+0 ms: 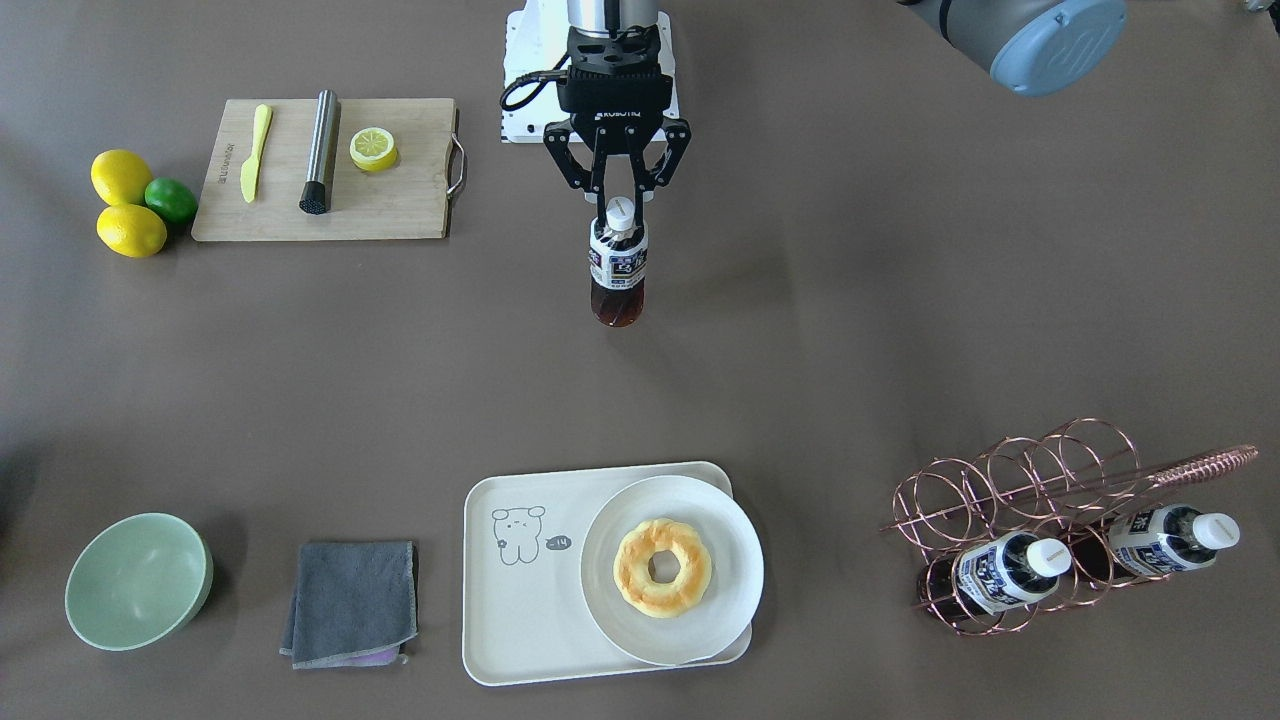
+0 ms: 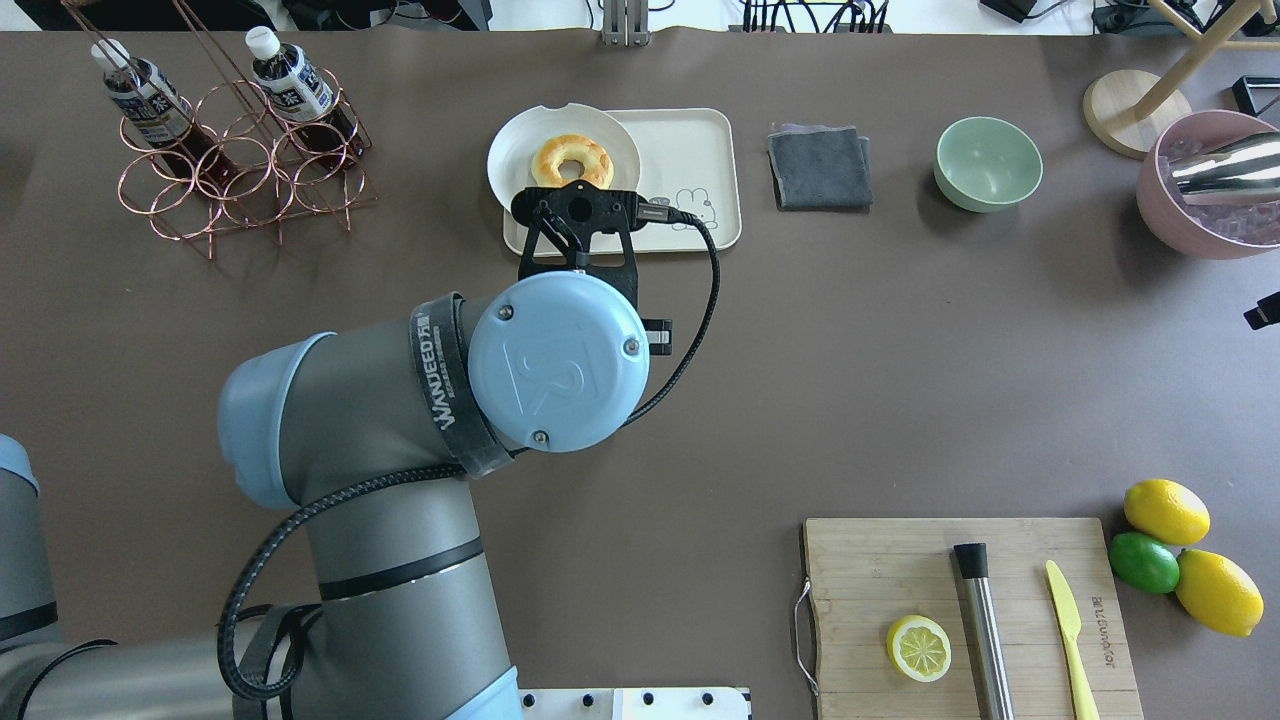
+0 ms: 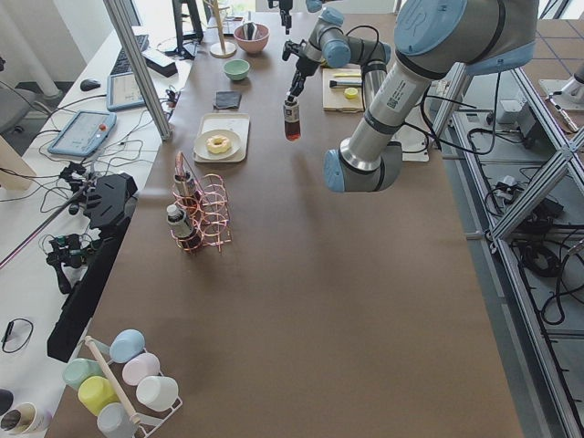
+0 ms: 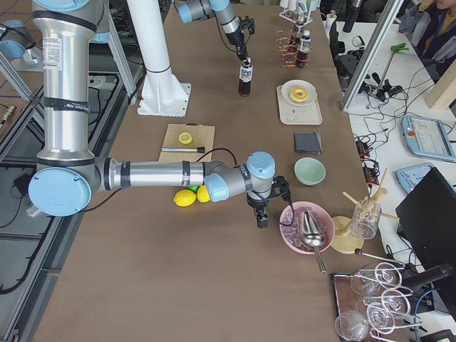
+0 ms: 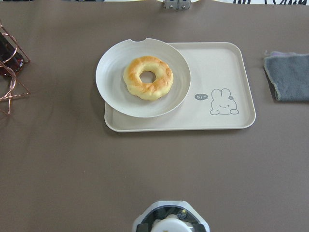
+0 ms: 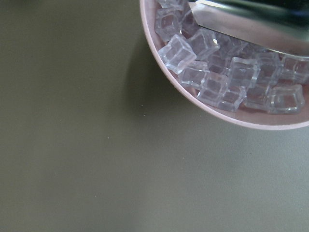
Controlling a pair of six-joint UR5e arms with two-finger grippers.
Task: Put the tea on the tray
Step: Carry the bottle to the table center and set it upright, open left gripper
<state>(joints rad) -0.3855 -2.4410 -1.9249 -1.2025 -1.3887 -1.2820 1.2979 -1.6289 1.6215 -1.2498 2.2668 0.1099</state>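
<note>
While the tray [image 1: 520, 625] lies well ahead of the load, aim for its bare, rabbit-marked half and keep clear of the plate [image 1: 732, 600] on its other half. The tea [image 1: 618, 270] hangs upright, short of the tray on the robot's side, with the left gripper [image 1: 621, 202] clenched on its cap [image 1: 621, 211]. Lower it vertically and seat the base before releasing.

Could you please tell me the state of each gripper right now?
Left gripper: shut on the tea bottle, at its cap.
Right gripper: empty; cannot tell whether open or shut.
</note>
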